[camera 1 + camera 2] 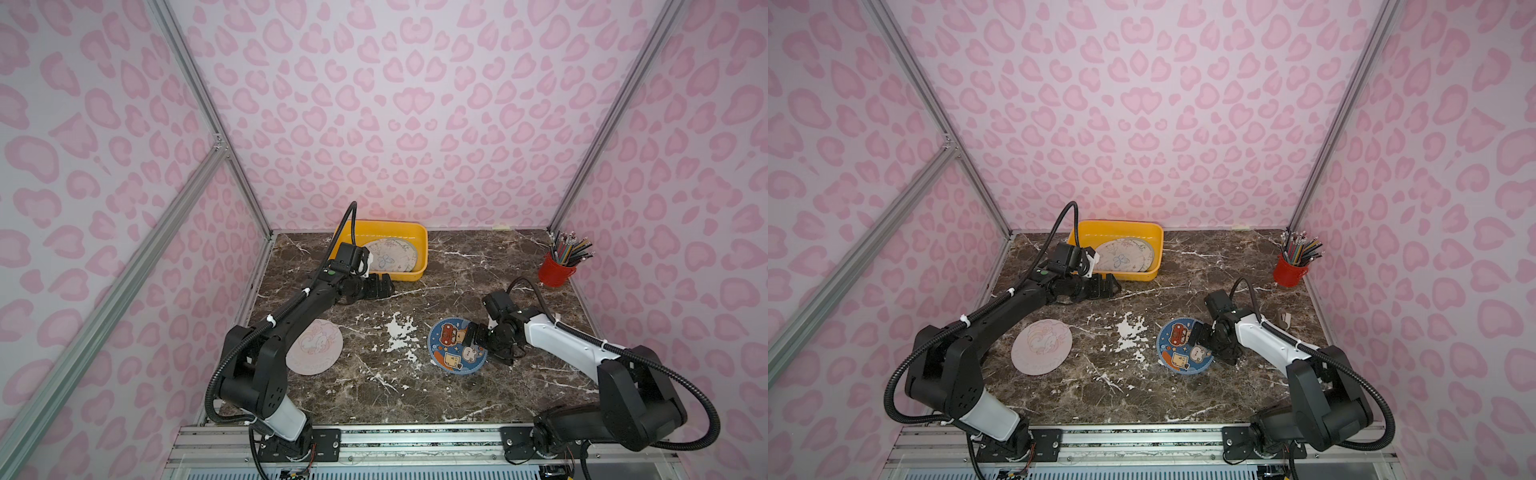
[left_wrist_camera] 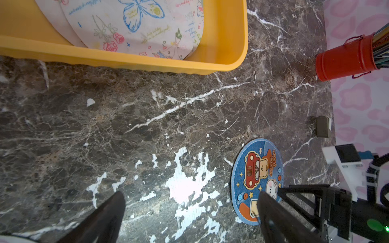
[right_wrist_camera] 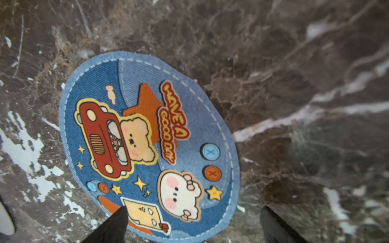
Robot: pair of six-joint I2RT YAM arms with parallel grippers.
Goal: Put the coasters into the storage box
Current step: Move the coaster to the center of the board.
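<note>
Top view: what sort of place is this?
Likely a robot test cell: pink panels in aluminium framing enclose a marble-look tabletop, with left arm and right arm mounted on a front rail.

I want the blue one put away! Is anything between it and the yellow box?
Only bare table lies between the blue coaster and the yellow box. The left gripper, open, hangs by the box's front wall, just beside that path.

The yellow storage box (image 1: 422, 253) sits at the back of the table and holds overlapping pale coasters, the topmost a butterfly-print coaster (image 1: 392, 257) with small flowers. A blue denim-look coaster (image 1: 446, 345), printed with a red car, a bear and "HAVE A GOOD DAY", lies flat mid-table. A pale pink coaster (image 1: 320, 349) lies flat near the left side, well apart.
</note>
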